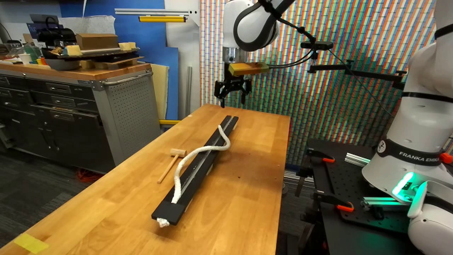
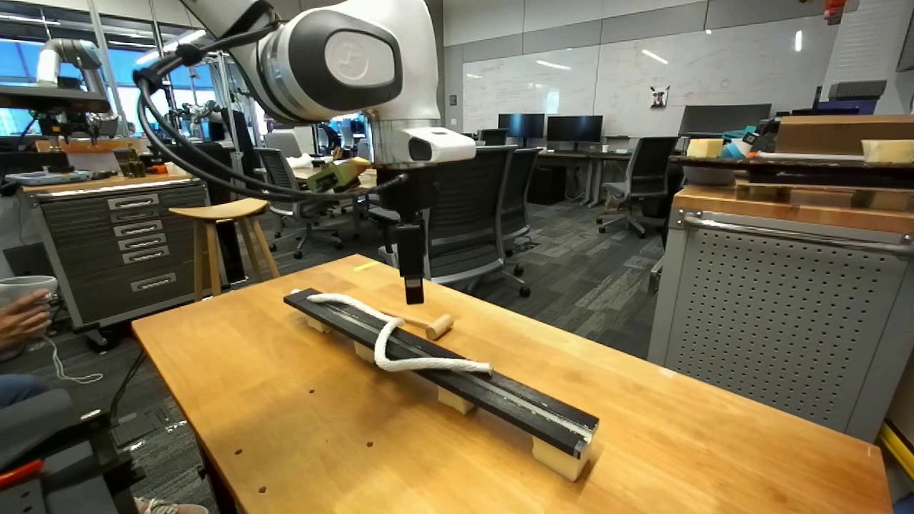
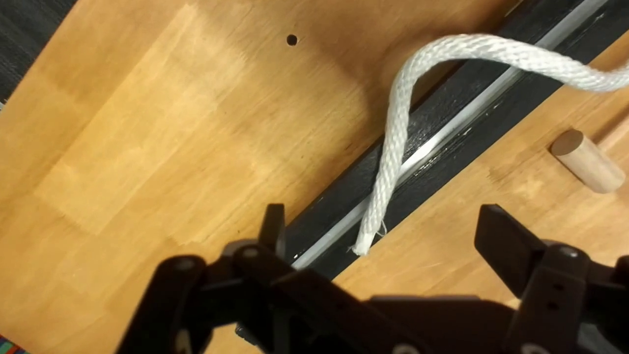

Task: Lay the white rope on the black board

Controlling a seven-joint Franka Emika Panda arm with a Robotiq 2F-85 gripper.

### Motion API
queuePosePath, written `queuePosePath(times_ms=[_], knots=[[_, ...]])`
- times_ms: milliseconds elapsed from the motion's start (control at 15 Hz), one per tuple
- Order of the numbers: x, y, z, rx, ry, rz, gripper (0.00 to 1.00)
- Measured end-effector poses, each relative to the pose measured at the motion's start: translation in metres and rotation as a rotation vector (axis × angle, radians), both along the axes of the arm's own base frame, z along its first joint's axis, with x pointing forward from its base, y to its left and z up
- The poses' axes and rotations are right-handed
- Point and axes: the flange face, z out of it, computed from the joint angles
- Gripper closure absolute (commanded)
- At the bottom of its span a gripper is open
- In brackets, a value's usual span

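White braided rope (image 1: 212,148) snakes along the grooved black board (image 1: 202,170), bowing past both edges; in an exterior view a wooden mallet (image 1: 178,153) lies on the table (image 1: 244,184) at the board's nine o'clock, and the pincer (image 1: 233,102) hangs at one o'clock, jaws apart

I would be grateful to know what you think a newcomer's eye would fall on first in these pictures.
Probably the white rope, snaking along the black board on the wooden table and bulging past both long edges. Next, perhaps, the open tool, which hangs above the table with nothing in its grasp. In an exterior view, the multicoloured striped backdrop behind the tool also stands out.
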Motion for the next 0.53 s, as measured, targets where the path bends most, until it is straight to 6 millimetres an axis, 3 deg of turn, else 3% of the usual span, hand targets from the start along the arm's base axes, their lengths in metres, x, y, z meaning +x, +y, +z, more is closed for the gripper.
queuePosePath(times_ms=[533], knots=[[0.052, -0.004, -0.054, -0.011, -0.001, -0.067, 0.0]])
